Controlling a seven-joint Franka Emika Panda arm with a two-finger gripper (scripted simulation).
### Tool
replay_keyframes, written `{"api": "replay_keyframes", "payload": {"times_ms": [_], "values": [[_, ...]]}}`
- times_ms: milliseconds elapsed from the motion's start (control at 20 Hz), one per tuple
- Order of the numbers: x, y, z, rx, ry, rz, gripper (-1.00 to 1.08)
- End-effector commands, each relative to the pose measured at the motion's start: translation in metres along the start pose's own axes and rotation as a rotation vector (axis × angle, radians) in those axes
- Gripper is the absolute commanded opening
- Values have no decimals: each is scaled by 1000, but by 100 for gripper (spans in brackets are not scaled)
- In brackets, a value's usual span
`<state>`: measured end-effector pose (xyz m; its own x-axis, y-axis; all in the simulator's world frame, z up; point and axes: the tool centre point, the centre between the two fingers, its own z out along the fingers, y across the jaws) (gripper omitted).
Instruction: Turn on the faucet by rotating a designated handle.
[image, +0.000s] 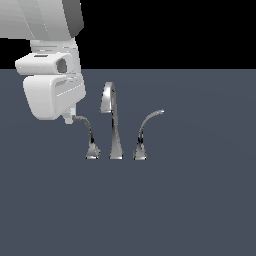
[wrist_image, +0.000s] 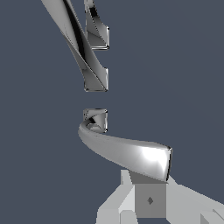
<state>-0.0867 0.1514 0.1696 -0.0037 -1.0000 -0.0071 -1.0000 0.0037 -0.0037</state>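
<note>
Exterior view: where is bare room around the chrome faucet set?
Open grey surface lies in front and to the view's right of the right lever. Crowded: narrow gaps beside the spout, and the gripper at the left lever's tip.

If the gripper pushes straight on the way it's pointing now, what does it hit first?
Most likely the designated handle: its tip lies right in front of the gripper in the wrist view, and the exterior view puts them together. Whether they already touch is unclear.
</note>
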Motion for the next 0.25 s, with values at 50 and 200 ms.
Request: {"api": "replay_keyframes", "payload": {"times_ms": [50,200], "values": [[21,5,-1,-3,6,17,-100],[27,8,-1,-3,7,18,-100]]}}
